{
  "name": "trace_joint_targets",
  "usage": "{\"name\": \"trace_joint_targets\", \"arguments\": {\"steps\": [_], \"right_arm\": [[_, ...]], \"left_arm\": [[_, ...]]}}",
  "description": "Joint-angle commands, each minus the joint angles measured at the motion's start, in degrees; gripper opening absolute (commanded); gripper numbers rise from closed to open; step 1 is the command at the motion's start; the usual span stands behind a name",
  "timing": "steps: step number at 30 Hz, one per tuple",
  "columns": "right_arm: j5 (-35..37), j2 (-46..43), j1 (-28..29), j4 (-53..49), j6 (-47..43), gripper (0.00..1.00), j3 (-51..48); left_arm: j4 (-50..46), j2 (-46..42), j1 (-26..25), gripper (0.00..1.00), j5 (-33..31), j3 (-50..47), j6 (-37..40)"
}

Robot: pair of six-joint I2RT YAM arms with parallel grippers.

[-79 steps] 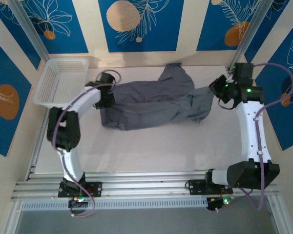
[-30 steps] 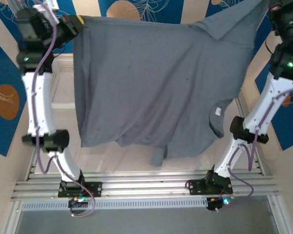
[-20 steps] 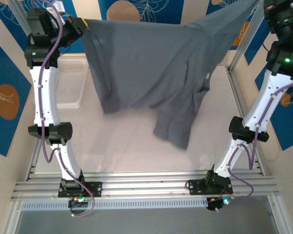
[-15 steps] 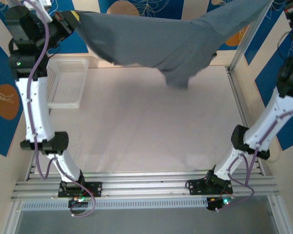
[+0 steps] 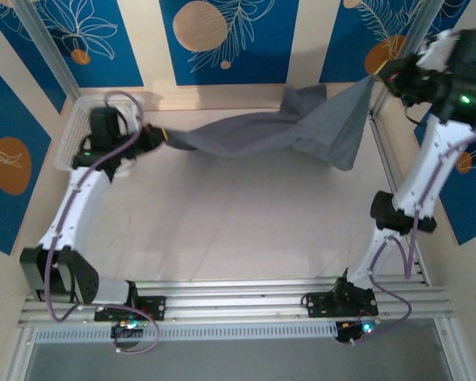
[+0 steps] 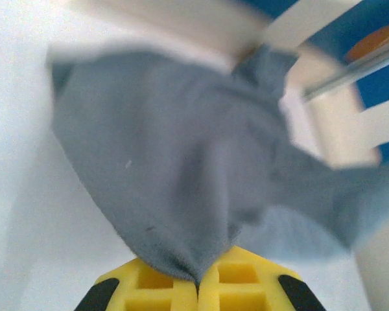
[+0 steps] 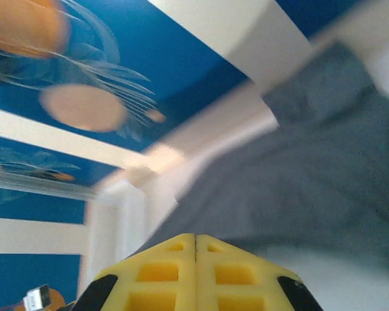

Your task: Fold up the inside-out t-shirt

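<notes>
Bright, even light, soft shadows on the table [image 5: 246, 230]; the 2 wrist views are motion-blurred.

The t-shirt [image 5: 262, 135] is soft, matt cloth, slate-grey, with a faintly fuzzy nap where it bunches into the left tool [image 6: 196, 285]. That tool and the right tool [image 7: 195, 241] are moulded yellow plastic, dull rather than shiny. The bench [image 5: 246, 222] looks smooth, white and matt. The basket [image 5: 73, 127] is white plastic lattice, and the rails [image 5: 238, 305] are brushed metal.
</notes>
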Motion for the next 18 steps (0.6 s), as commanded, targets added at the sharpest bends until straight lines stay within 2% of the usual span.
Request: {"name": "trace_joint_targets", "arguments": {"steps": [1,4,7,11,13,15,18], "right_arm": [[3.8,-3.9,-0.1,-15.1,-3.1,0.0,-3.9],[1.6,-6.2,-1.5,-15.1,-2.6,0.0,-11.1],[-0.2,-10.7,-3.3,-15.0,-2.5,0.0,-18.8],[3.2,-20.9,-3.5,-15.0,-1.6,0.0,-32.2],[10.8,-27.7,-0.8,-13.6,0.1,0.0,-39.2],[18.1,-36.1,3.2,-9.1,4.0,0.0,-51.3],[15.9,-50.7,4.0,1.0,13.5,0.0,-73.7]], "left_arm": [[4.1,-1.6,-1.6,0.0,-2.4,-3.4,0.9],[-0.5,0.1,-2.3,0.0,-7.1,-4.4,0.7],[-7.7,3.1,-2.3,0.0,-8.9,-3.6,-0.2],[-9.2,0.2,-2.8,0.0,-8.4,-8.4,-1.3],[-9.4,-2.2,-3.2,0.0,-8.7,-11.5,-2.1],[-9.8,-3.6,-3.4,0.0,-8.6,-14.0,-2.9],[-10.1,-5.3,-4.3,0.0,-8.6,-17.5,-4.2]]}}
